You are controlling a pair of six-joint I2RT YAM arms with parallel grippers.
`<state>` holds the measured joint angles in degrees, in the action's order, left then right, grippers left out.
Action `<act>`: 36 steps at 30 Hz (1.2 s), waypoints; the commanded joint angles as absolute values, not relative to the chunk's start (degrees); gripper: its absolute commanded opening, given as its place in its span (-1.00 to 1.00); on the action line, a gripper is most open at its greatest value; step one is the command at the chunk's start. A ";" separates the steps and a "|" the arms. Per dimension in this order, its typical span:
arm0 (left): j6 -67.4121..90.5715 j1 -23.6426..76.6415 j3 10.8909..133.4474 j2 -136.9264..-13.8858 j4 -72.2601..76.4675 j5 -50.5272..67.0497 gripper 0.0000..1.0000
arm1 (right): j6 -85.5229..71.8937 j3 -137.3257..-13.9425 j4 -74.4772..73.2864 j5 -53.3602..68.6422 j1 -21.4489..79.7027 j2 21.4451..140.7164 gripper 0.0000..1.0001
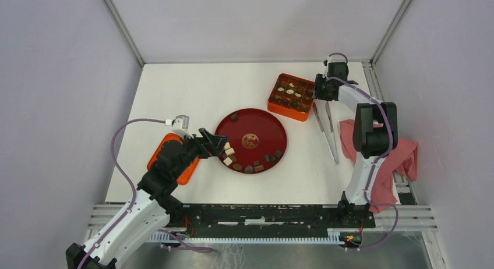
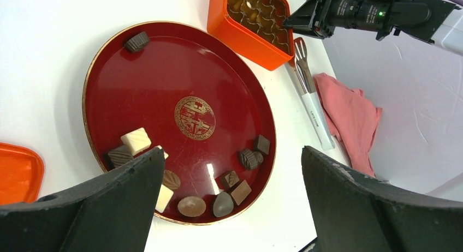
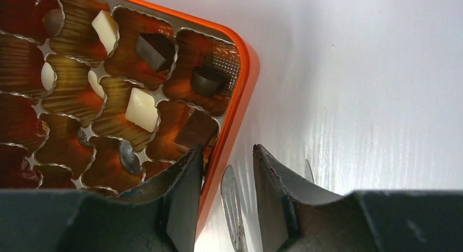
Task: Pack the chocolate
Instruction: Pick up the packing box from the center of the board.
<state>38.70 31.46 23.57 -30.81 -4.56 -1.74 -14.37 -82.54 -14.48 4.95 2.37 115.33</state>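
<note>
White desk carries a round red lacquer plate (image 1: 256,120), bite-size chocolate (image 1: 249,169) strung along its rim from four to nine o'clock. Left gripper (image 1: 219,145), spread wide, hovers at nine (best to straddle one piece squarely). Right gripper (image 3: 226,148), narrowly parted, empty, overhangs the square orange gridded box (image 1: 285,113).

Red plate (image 1: 263,122), orange box (image 1: 283,110), tongs (image 1: 330,130), pink cloth (image 1: 408,159)

No readable text; a gold emblem (image 2: 195,118) marks the red plate (image 2: 136,72).
</note>
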 commanded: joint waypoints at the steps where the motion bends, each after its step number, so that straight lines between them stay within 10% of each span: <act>1: 37.43 31.21 23.38 -30.54 -2.69 -3.06 0.99 | -16.03 -85.72 -15.92 2.22 2.97 116.45 -0.15; 16: 37.24 31.24 26.44 -31.55 -5.56 -3.05 0.99 | -14.39 -88.30 -15.97 -4.94 4.90 115.45 -0.98; 36: 36.30 31.22 28.79 -26.42 -9.79 -3.53 0.99 | -1.61 -62.79 4.58 12.43 4.92 84.06 -1.00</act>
